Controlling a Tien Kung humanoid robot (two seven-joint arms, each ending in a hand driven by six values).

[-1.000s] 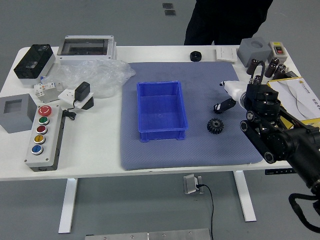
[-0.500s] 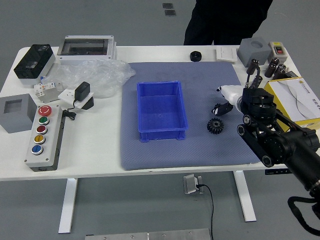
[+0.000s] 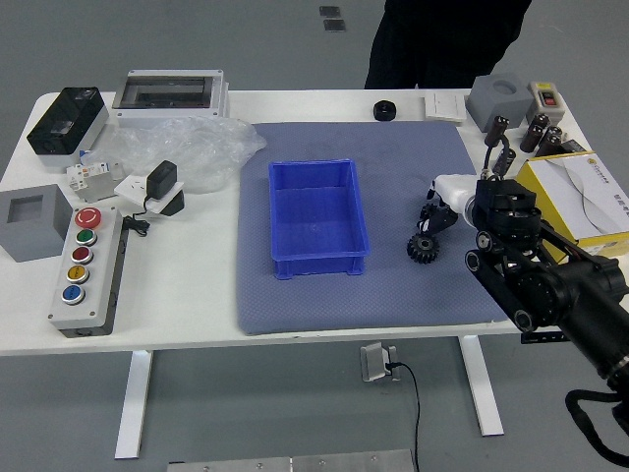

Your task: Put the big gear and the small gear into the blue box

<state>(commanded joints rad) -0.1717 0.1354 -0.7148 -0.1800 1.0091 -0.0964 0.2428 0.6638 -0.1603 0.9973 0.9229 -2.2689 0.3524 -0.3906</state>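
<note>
On the white counter's (image 3: 187,265) blue-grey mat (image 3: 324,310), the black gear (image 3: 424,250) lay right of the blue box (image 3: 320,266), beside the robot hand (image 3: 456,195), its grip unclear; a black-clad person (image 3: 442,44) stood beyond

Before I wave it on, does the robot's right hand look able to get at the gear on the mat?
Probably yes: the right hand is right at the gear, fingertips by its far edge, and nothing stands between them. The blue box sits off to the left.

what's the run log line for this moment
right hand at black gear, grasp unclear | gear on mat | blue box empty | left hand out of view
</note>
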